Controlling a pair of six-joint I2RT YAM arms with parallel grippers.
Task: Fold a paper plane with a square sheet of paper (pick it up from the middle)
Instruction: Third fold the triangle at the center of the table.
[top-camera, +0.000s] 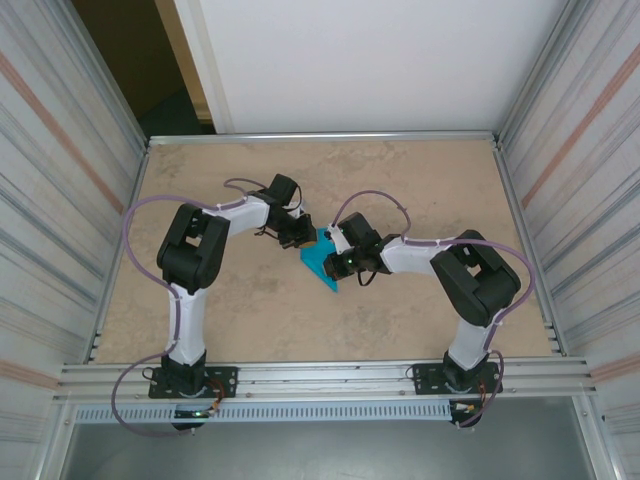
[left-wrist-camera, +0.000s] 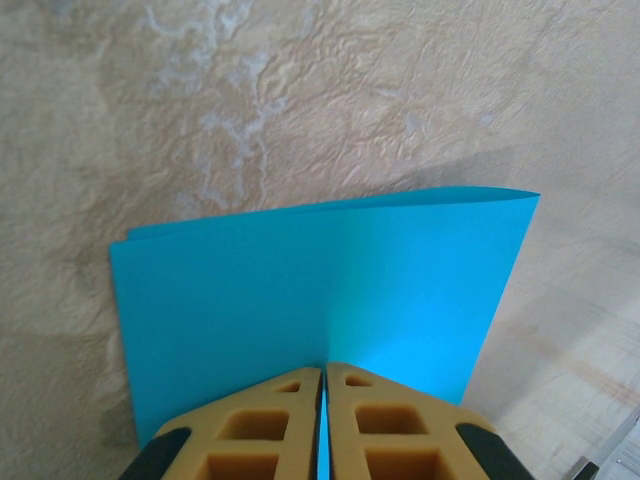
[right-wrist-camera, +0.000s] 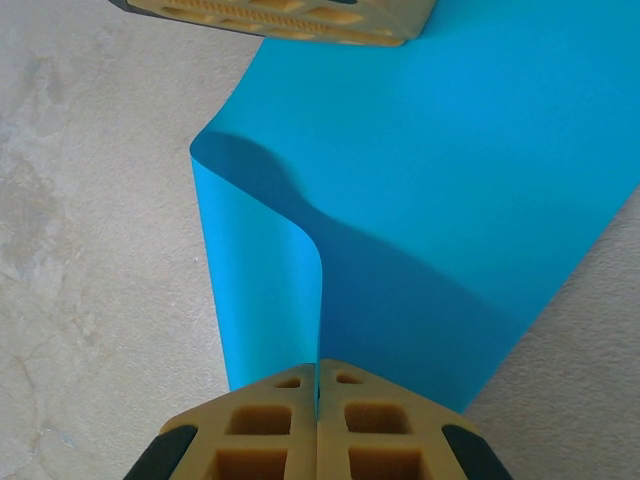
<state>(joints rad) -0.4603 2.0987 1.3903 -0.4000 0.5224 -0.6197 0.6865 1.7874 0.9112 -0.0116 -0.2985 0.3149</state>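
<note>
Top external view: the teal square sheet of paper (top-camera: 322, 264) sits near the middle of the tan table (top-camera: 430, 190), doubled over. Its long axis runs roughly from 11 o'clock to 5 o'clock, with a narrow tip at the 5 o'clock end. The left gripper (top-camera: 298, 238) meets the sheet at about 10 o'clock and the right gripper (top-camera: 335, 245) at about 4 o'clock. Both touch it, so neither arm is nearer than the other.

Left wrist view: the left gripper (left-wrist-camera: 323, 400) enters at 6 o'clock with its yellow fingers pressed together on the near edge of the square sheet of paper (left-wrist-camera: 320, 290). The paper stretches away toward 12 o'clock. Two layers show along its far edge, where they part slightly, over the mottled table (left-wrist-camera: 300, 100).

Right wrist view: the right gripper (right-wrist-camera: 318, 405), at 6 o'clock, is clamped on the square sheet of paper (right-wrist-camera: 460, 190). The sheet rolls up in a loose curl toward 10 o'clock and spreads wide toward 2 o'clock. The left gripper's fingers (right-wrist-camera: 280, 15) appear at 12 o'clock on the far end of the sheet, and the table (right-wrist-camera: 90, 250) lies at 9 o'clock.

The next crease likely turns on the paper spanning the gap between the two clamped ends, curled and not yet flat.
</note>
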